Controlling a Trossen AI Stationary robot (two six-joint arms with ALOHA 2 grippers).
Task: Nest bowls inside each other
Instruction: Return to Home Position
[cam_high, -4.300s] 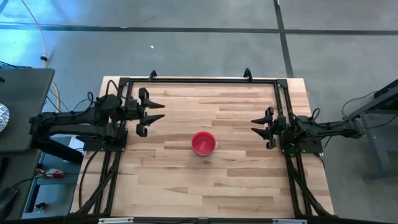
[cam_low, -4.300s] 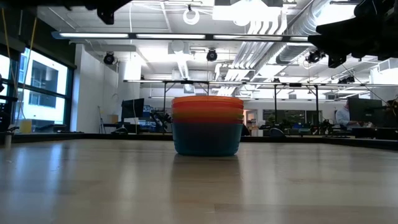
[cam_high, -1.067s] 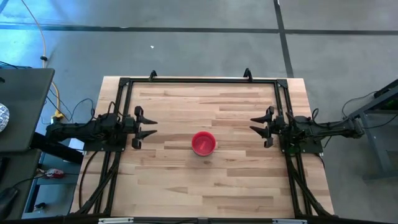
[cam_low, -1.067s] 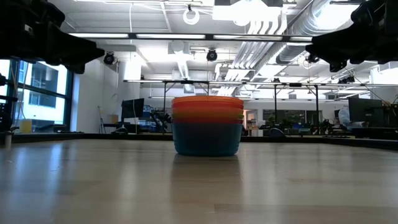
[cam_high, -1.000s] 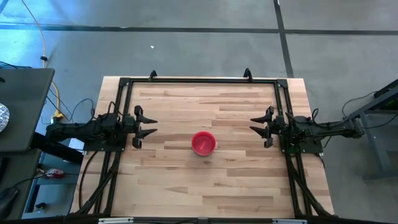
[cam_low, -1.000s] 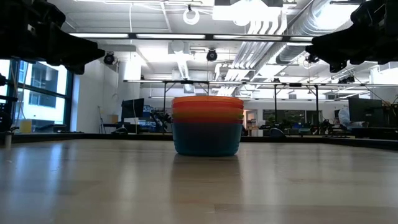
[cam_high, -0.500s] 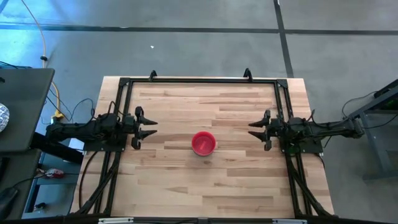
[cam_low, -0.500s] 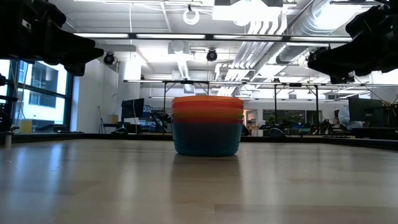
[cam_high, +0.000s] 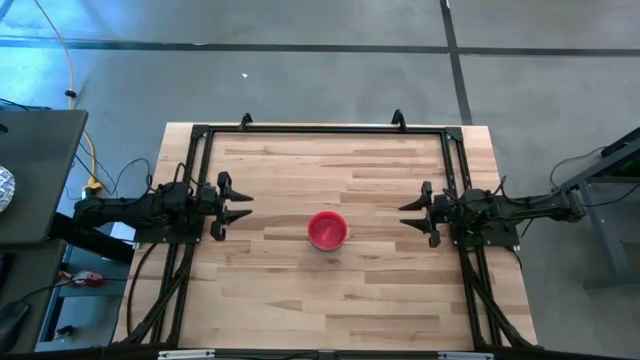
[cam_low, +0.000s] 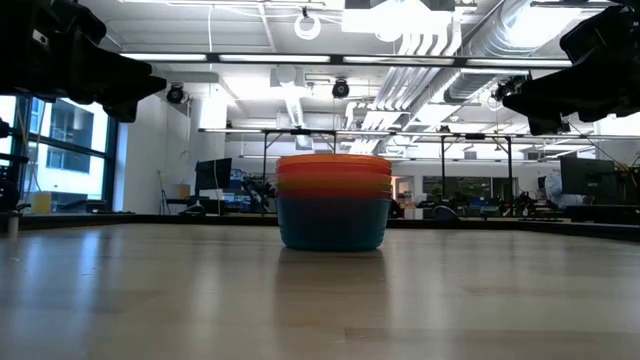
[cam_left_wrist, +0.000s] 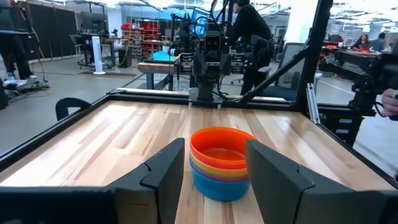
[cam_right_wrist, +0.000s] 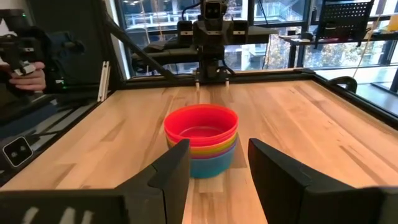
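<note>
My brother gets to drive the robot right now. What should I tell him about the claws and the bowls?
Left claw: open, empty, by the left side of the table, pointing at the bowls.
Right claw: open, empty, by the right side, also facing the bowls.
Bowls: one bowl stack near the middle of the table, red bowl on top, teal bowl at the bottom. Neither claw touches it.
Done: the nesting looks finished; no loose bowl is in view.
Left: probably just parking both arms.
</note>
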